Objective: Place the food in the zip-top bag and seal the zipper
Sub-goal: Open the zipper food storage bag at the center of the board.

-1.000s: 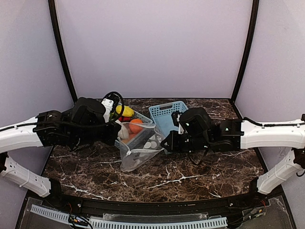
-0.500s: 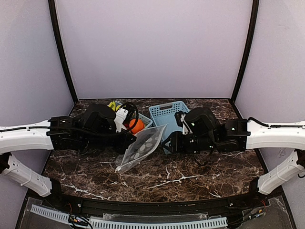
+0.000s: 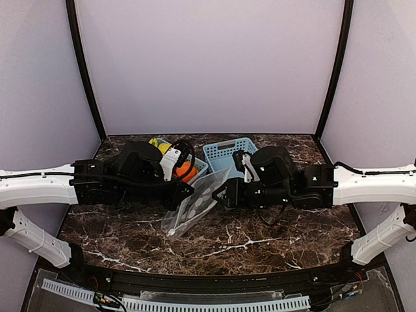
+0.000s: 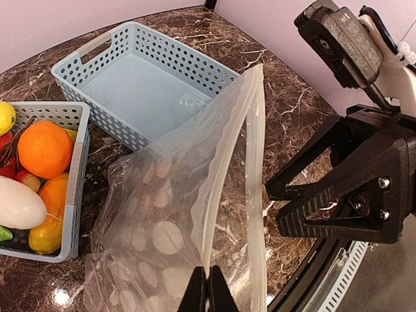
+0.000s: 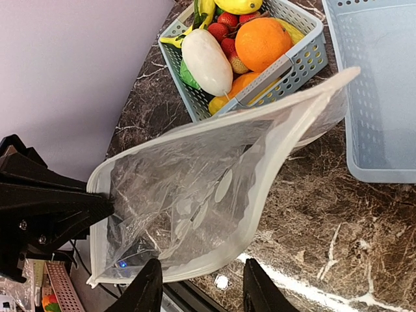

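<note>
Barely begun: the left pincer (image 4: 208,294) pinches the mouth edge of the empty zip-top bag (image 4: 156,227) mid-frame, the right pincer (image 5: 203,265) stands open beside it, and all the food (image 4: 44,148) sits in the basket (image 4: 77,162) at left.

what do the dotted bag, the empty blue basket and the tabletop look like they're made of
The zip-top bag looks like thin glossy clear plastic film: it wrinkles and is see-through. The empty basket seems rigid matte light-blue moulded plastic, evenly perforated. The tabletop looks like polished dark marble with white veins, possibly a printed laminate.
</note>
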